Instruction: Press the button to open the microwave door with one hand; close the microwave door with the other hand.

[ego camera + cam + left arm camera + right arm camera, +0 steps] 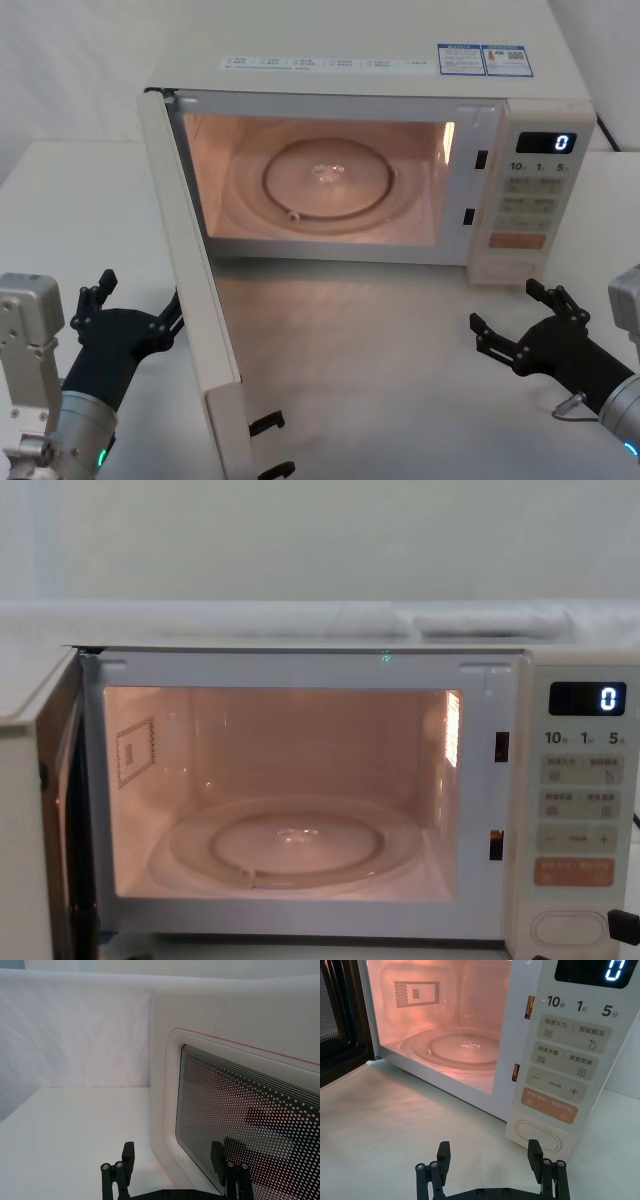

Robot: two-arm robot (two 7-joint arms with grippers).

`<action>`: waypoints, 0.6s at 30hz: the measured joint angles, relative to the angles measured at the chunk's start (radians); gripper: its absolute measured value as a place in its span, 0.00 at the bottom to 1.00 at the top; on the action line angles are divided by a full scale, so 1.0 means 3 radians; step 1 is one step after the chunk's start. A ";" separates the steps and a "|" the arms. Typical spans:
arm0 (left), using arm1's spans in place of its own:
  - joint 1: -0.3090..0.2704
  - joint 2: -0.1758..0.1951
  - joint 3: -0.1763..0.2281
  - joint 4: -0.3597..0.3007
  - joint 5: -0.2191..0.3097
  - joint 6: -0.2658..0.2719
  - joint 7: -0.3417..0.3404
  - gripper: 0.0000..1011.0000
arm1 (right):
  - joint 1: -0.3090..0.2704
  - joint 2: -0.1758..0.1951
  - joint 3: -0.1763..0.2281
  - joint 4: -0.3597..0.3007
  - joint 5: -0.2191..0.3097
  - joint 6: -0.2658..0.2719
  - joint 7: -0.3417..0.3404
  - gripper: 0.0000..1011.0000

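The microwave door (195, 280) stands wide open, swung out to the left and seen edge-on in the head view. My left gripper (135, 302) is open at the lower left, just outside the door's outer face. In the left wrist view, the left gripper (173, 1152) is close to the door's dotted window (240, 1110). My right gripper (505, 308) is open on the right, low in front of the keypad panel and a short way from it. The wide cream button (538, 1132) sits at the bottom of that panel, just beyond the right gripper (489, 1149) and untouched.
The lit cavity holds a glass turntable (327, 178). The display (545, 142) reads 0, and an orange key (549, 1106) lies above the button. Two black latch hooks (268, 422) stick out of the door's free edge. The white table (380, 360) runs between the arms.
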 joint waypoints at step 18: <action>0.0000 0.0000 0.0000 0.0000 0.0000 0.0000 0.0000 0.99 | 0.0000 0.0000 0.0000 0.0000 0.0000 0.0000 0.0000 0.99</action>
